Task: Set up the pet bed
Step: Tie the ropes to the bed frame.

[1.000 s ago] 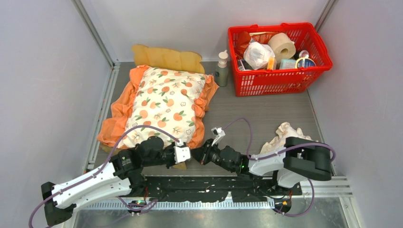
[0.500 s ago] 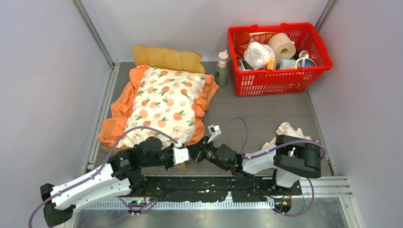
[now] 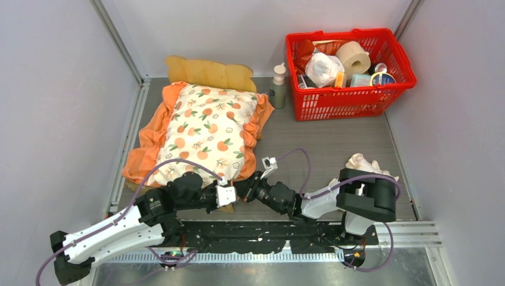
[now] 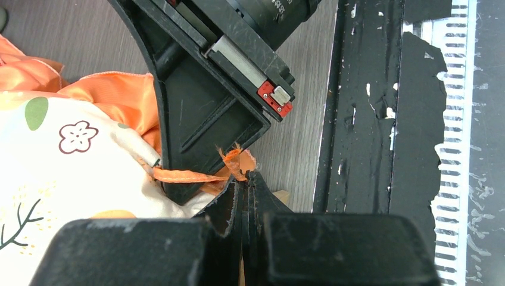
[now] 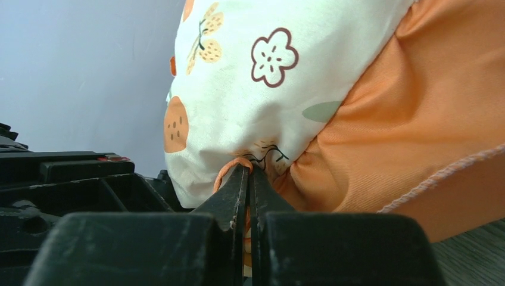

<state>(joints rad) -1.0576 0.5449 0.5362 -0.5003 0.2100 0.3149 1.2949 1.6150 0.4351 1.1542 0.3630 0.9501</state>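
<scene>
The pet bed shows only its puffy mustard-yellow bolster (image 3: 208,72) at the back left; the rest lies under the cream orange-print cushion (image 3: 205,128). At the cushion's near right corner both grippers meet. My left gripper (image 3: 229,196) (image 4: 247,177) is shut on the end of a thin orange tie (image 4: 229,162) from the cushion's corner. The right gripper (image 3: 244,190) (image 5: 250,170) is shut on an orange tie loop (image 5: 229,168) just under the cushion's cream corner (image 5: 238,89). The right gripper's black body (image 4: 202,113) fills the top middle of the left wrist view, touching the cushion.
A red basket (image 3: 393,53) with a toilet roll and packets stands at the back right, a small pump bottle (image 3: 277,86) to its left. A cream frilled pillow (image 3: 363,164) lies by the right arm's elbow. Grey walls close in on both sides.
The right arm has shifted slightly left, its gripper still at the cushion's near corner beside the left gripper. The left arm has barely moved.
</scene>
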